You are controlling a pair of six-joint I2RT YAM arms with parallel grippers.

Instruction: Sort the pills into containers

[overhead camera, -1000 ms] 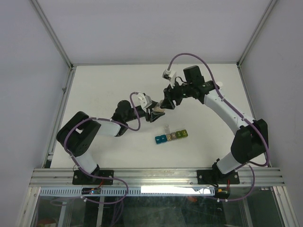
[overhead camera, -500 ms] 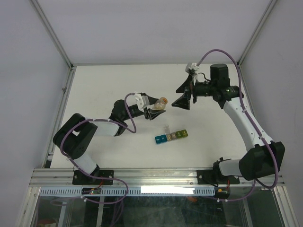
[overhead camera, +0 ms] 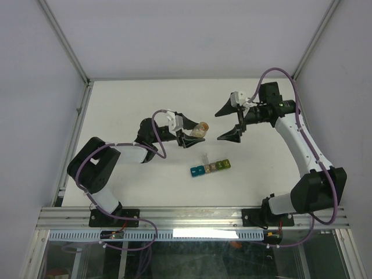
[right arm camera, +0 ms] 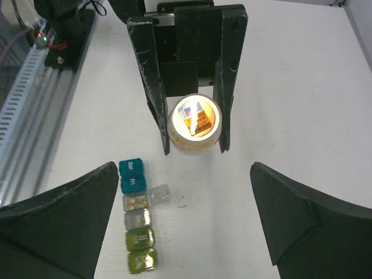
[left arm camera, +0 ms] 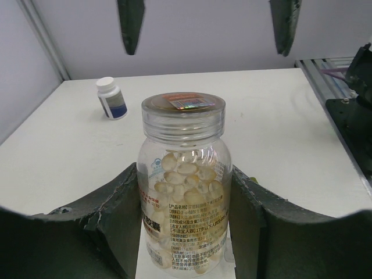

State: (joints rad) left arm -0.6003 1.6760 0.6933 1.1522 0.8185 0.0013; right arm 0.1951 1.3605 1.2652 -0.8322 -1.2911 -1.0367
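My left gripper [overhead camera: 192,133] is shut on a small round clear bottle [overhead camera: 200,128] full of pale tan capsules and holds it at mid-table. In the left wrist view the bottle [left arm camera: 183,174] stands upright between the pads with its cap on. My right gripper [overhead camera: 228,122] is wide open and empty, just right of the bottle. The containers [overhead camera: 210,167] are a strip of blue, teal, grey, olive and yellow-green cells in front of the bottle. In the right wrist view the strip [right arm camera: 138,238] has one grey cell open, with pills [right arm camera: 135,201] inside.
A white-capped dark bottle [left arm camera: 111,99] stands at the far side of the table. The open cell's clear lid [right arm camera: 159,195] lies flipped out beside the strip. The aluminium rail [overhead camera: 192,218] runs along the near edge.
My right gripper has drawn back to the right, away from the bottle's cap, and opened wide. My left gripper keeps hold of the bottle and has shifted slightly.
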